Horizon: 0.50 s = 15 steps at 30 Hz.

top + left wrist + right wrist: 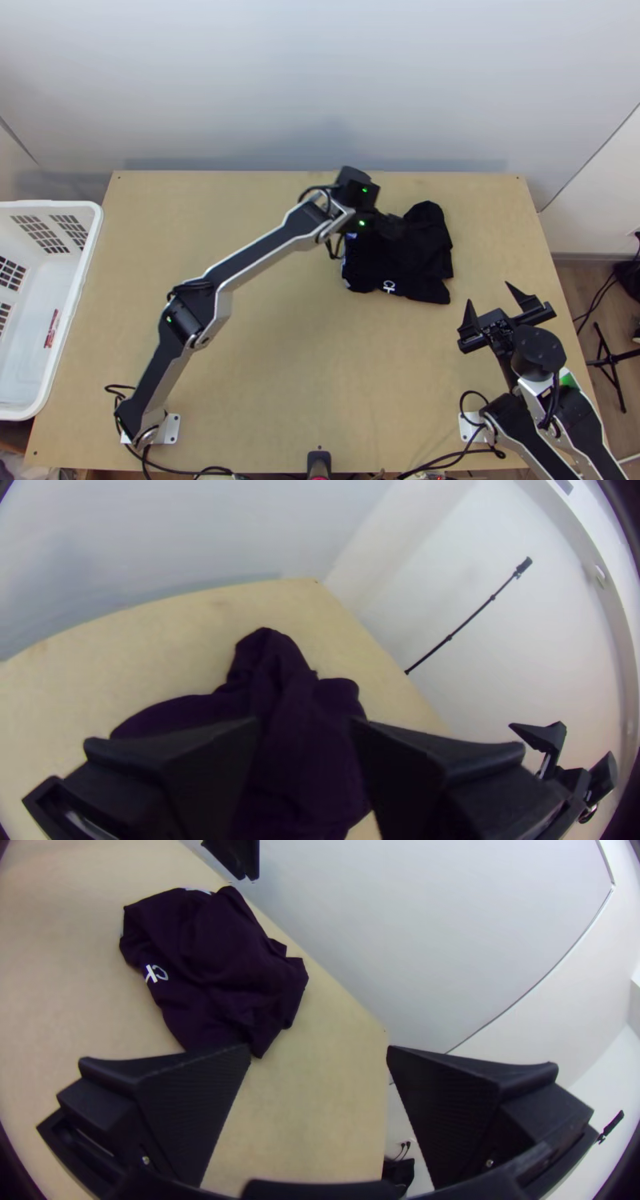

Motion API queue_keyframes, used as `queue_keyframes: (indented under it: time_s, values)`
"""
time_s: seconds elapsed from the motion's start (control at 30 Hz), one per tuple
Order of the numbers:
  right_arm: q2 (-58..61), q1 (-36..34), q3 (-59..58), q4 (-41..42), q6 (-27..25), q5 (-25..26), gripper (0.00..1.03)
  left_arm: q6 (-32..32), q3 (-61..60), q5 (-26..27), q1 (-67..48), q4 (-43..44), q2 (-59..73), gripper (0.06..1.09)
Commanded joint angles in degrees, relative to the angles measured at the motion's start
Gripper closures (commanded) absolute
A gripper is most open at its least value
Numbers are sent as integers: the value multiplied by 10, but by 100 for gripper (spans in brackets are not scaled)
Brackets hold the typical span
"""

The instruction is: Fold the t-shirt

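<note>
Clock positions are taken from the middle of my light wooden table. White basket: nine o'clock, at the side. My right claw: three o'clock, fingers spread wide, nothing between them. Black t-shirt: two o'clock, lying loosely bunched, white lettering on its near part. My left claw: between one and two, above the shirt, fingers parted, gap narrower than the right's.
</note>
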Motion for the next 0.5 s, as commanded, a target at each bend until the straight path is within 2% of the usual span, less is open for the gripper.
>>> queue_keyframes:
  time_s: [0.0, 0.23, 0.33, 0.47]
  values:
    - [-4, 2, -6, 4, -1, 0, 8, 25, -8, -16, 25, -24, 9, 105]
    - [-12, 4, -21, 10, -7, 0, 8, 30, -9, -41, 18, -30, 9, 105]
    - [-16, 4, -23, 11, -7, 0, 8, 56, -3, -70, 10, -28, 20, 105]
    - [-22, 4, -26, 11, -7, 1, 8, 71, 6, -82, 4, -25, 31, 105]
